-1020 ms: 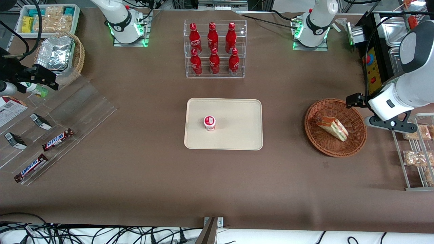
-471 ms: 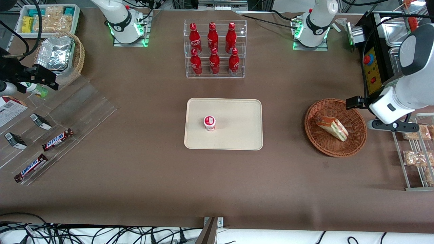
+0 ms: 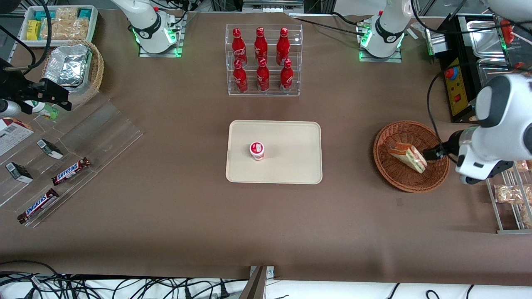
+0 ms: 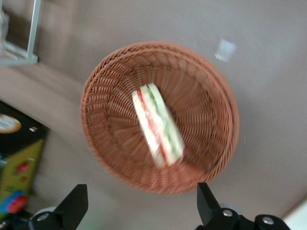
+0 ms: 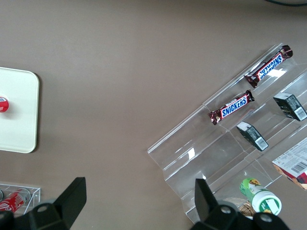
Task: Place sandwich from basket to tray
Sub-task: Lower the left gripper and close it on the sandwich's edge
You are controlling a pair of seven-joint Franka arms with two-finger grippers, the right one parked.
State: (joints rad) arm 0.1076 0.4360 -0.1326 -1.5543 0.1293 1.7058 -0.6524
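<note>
One small triangular wrapped sandwich (image 3: 408,157) lies in the round reddish-brown wicker basket (image 3: 395,178), blurred in the wrist view. Above its rim, the left gripper (image 4: 140,206) hangs with fingers (image 4: 75,203) spread apart, their bases partly cut off. Farther toward the parked arm sits the flat cream-beige tray (image 3: 291,166).

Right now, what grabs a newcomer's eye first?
The six red cola bottles in a clear rack, farther from the front camera than the cream tray with a small red-lidded cup. Toward the working arm's end, the sandwich lies in the wicker basket, the open claw above it.
</note>
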